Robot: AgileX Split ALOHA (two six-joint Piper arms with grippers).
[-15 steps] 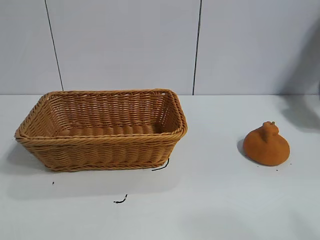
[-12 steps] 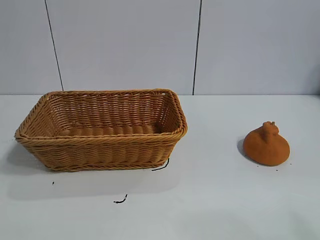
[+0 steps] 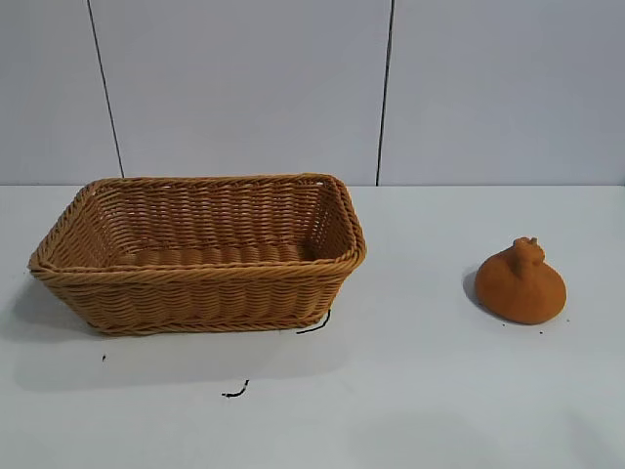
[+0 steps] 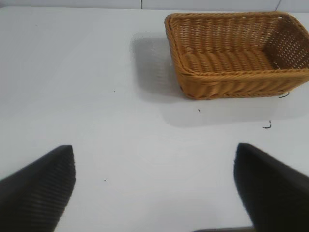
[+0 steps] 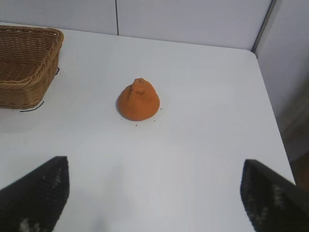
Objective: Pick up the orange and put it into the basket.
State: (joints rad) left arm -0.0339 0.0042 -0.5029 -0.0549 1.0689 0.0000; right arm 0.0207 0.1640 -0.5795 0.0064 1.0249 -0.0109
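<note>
Woven tan wicker basket (image 3: 200, 252) sits on a white table (image 3: 410, 391). Well to its right rests the dull orange (image 3: 520, 282), upright, untouched. Both grippers, left (image 4: 154, 186) and right (image 5: 154, 193), hang spread wide, holding nothing. The shadow beyond the orange has gone; nothing else has moved.

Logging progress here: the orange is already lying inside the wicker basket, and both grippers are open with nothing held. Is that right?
Not quite. The orange sits on the white table, well apart from the wicker basket, as the exterior view shows. The rest holds: the left gripper and the right gripper are open and hold nothing.
</note>
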